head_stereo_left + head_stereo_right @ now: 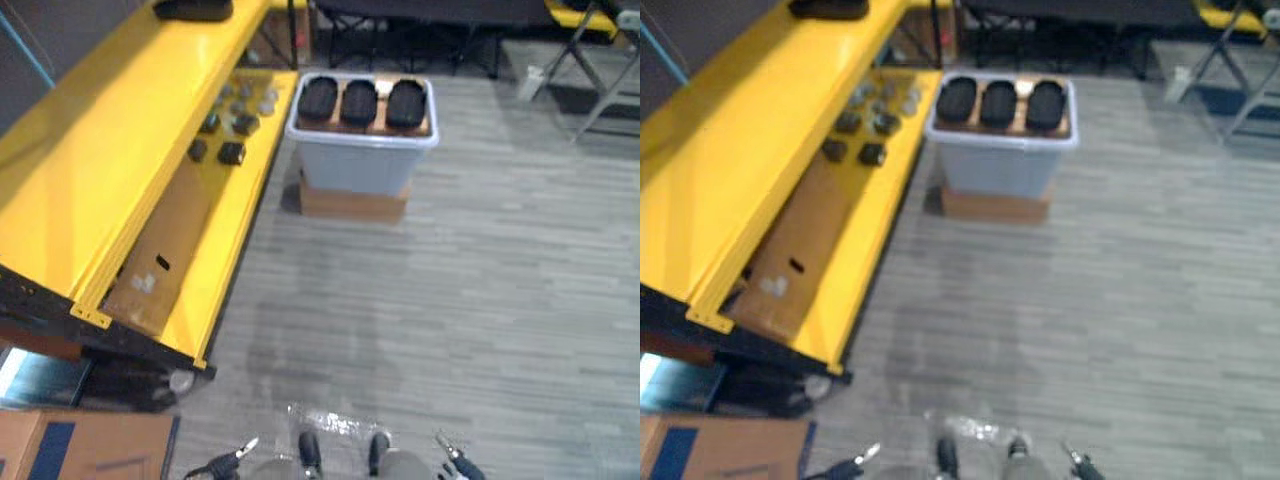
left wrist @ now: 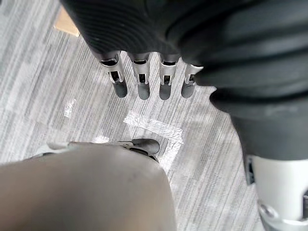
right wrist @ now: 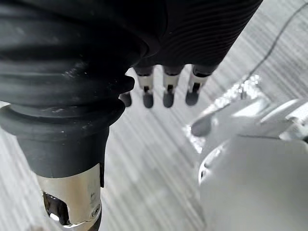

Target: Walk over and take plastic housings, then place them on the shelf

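Observation:
Three black oval plastic housings (image 1: 360,101) lie side by side in a pale grey bin (image 1: 362,160), which stands on a cardboard box (image 1: 352,204) on the floor ahead. Left of the bin runs a yellow shelf (image 1: 110,160); its lower level carries several small dark parts (image 1: 230,152), and another black housing (image 1: 193,8) lies on its top at the far end. My left hand (image 2: 140,79) hangs by my side over the grey floor, fingers straight and holding nothing. My right hand (image 3: 168,89) hangs the same way, also holding nothing. Both hands are far from the bin.
A brown cardboard box (image 1: 80,445) sits on the floor at the near left, under the shelf's corner. Dark table legs (image 1: 400,35) and folding frames (image 1: 590,70) stand behind the bin. Grey plank floor (image 1: 450,300) lies open between me and the bin.

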Robot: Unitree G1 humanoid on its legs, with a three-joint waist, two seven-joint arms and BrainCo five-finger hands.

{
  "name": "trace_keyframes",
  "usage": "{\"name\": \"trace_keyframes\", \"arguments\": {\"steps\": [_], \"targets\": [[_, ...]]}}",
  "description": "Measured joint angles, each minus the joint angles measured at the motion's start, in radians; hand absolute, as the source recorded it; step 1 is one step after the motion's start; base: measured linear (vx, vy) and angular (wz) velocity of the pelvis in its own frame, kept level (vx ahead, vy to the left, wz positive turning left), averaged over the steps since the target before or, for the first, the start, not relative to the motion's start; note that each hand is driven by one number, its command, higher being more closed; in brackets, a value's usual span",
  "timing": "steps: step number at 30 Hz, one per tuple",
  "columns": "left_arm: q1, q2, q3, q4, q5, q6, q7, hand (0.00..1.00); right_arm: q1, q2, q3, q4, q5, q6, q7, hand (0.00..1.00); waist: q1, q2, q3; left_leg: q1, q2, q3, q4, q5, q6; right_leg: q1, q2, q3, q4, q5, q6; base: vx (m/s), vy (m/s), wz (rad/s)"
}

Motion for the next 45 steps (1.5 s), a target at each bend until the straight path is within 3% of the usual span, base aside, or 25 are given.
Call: {"name": "trace_keyframes", "arguments": {"steps": [5, 11, 18, 28, 30, 32, 34, 35, 37, 40, 41, 43, 45], "targets": [[-0.085, -0.029, -0.021, -0.013, 0.0, -0.024, 0.008, 0.0, -0.053, 0.0, 0.044, -0.054, 0.035, 0.022, -0.005, 0.0, 0.001, 0.004, 0.069, -0.044, -0.005, -0.003, 0.027, 0.004, 0.008, -0.043, -0.005, 0.008, 0.031, -0.005, -0.004, 0.08, 0.003, 0.04], [-0.097, -0.046, -0.043, -0.021, -0.038, -0.048, 0.038, 0.0, -0.051, -0.001, 0.065, -0.064, 0.039, 0.024, -0.008, 0.0, 0.0, 0.003, 0.072, -0.044, 0.01, -0.003, 0.129, -0.059, -0.018, -0.049, -0.016, 0.024, 0.141, -0.057, -0.041, 0.1, -0.009, 0.02], [-0.079, -0.045, -0.042, -0.008, -0.042, -0.075, 0.041, 0.0, -0.022, 0.0, 0.074, -0.06, 0.034, 0.025, -0.003, 0.0, 0.0, 0.003, 0.072, 0.013, 0.031, -0.002, 0.229, -0.133, -0.025, 0.031, -0.014, 0.035, 0.187, -0.114, -0.03, 0.07, -0.037, -0.03], [-0.057, -0.04, -0.037, 0.017, -0.073, -0.105, 0.043, 0.0, 0.005, 0.001, 0.075, -0.054, 0.014, 0.021, 0.019, 0.0, 0.001, 0.003, 0.068, 0.026, 0.038, -0.003, 0.264, -0.148, -0.025, 0.056, -0.014, 0.033, 0.192, -0.124, -0.029, -0.01, -0.011, -0.01], [-0.053, -0.04, -0.028, 0.015, -0.073, -0.106, 0.045, 0.0, 0.003, -0.001, 0.083, -0.056, 0.016, 0.028, 0.015, 0.0, 0.005, 0.0, 0.063, 0.019, 0.038, 0.003, 0.267, -0.181, -0.002, 0.046, -0.016, 0.034, 0.191, -0.149, 0.0, -0.07, 0.015, -0.15], [-0.052, -0.039, -0.011, 0.009, -0.069, -0.105, 0.046, 0.0, -0.003, -0.001, 0.097, -0.057, 0.032, 0.041, -0.002, 0.0, 0.013, -0.013, 0.049, -0.031, 0.034, 0.022, 0.316, -0.216, 0.003, -0.026, -0.042, 0.04, 0.274, -0.19, 0.016, -0.09, 0.028, -0.21], [-0.054, -0.035, -0.009, 0.008, -0.051, -0.109, 0.05, 0.0, 0.003, -0.006, 0.099, -0.061, 0.078, 0.069, -0.018, 0.0, 0.007, -0.021, 0.053, -0.062, 0.036, 0.022, 0.372, -0.26, 0.016, -0.135, -0.073, 0.041, 0.497, -0.197, 0.018, -0.05, 0.034, -0.04], [-0.057, -0.035, -0.009, 0.01, -0.032, -0.114, 0.061, 0.0, 0.02, -0.005, 0.094, -0.049, 0.08, 0.086, -0.027, 0.0, 0.0, -0.028, 0.056, -0.042, 0.045, 0.018, 0.379, -0.267, 0.027, -0.195, -0.08, 0.045, 0.613, -0.197, -0.008, 0.02, 0.04, -0.02], [-0.064, -0.032, -0.01, 0.016, -0.026, -0.118, 0.076, 0.0, 0.05, -0.005, 0.09, -0.008, 0.078, 0.108, -0.025, 0.0, -0.002, -0.017, 0.058, -0.011, 0.084, 0.017, 0.397, -0.292, 0.02, -0.227, -0.044, 0.042, 0.595, -0.223, -0.021, 0.13, 0.008, -0.03], [-0.085, -0.053, -0.01, 0.033, -0.018, -0.115, 0.084, 0.0, 0.143, 0.022, 0.054, 0.026, 0.078, 0.121, -0.02, 0.0, -0.02, -0.008, 0.047, 0.006, 0.151, -0.027, 0.421, -0.323, -0.02, -0.28, 0.022, 0.041, 0.409, -0.187, -0.014, 0.23, -0.064, 0.34], [-0.096, -0.066, -0.009, 0.032, -0.017, -0.119, 0.085, 0.0, 0.177, 0.044, 0.032, 0.034, 0.079, 0.147, -0.019, 0.0, -0.025, -0.008, 0.047, 0.022, 0.175, -0.036, 0.431, -0.344, -0.041, -0.298, 0.035, 0.04, 0.343, -0.142, -0.019, 0.29, -0.093, 0.2], [-0.099, -0.086, -0.009, 0.027, -0.031, -0.143, 0.087, 0.0, 0.225, 0.079, 0.026, 0.037, 0.077, 0.183, -0.016, 0.0, -0.028, -0.013, 0.045, 0.07, 0.193, -0.03, 0.434, -0.384, -0.077, -0.315, 0.037, 0.037, 0.278, -0.081, -0.018, 0.4, -0.145, 0.04], [-0.104, -0.116, -0.011, -0.01, -0.049, -0.151, 0.089, 0.0, 0.259, 0.111, 0.026, 0.044, 0.076, 0.215, -0.007, 0.0, -0.036, -0.007, 0.04, 0.132, 0.208, -0.034, 0.43, -0.434, -0.106, -0.323, 0.031, 0.041, 0.309, -0.019, -0.033, 0.52, -0.234, 0.12]]}}
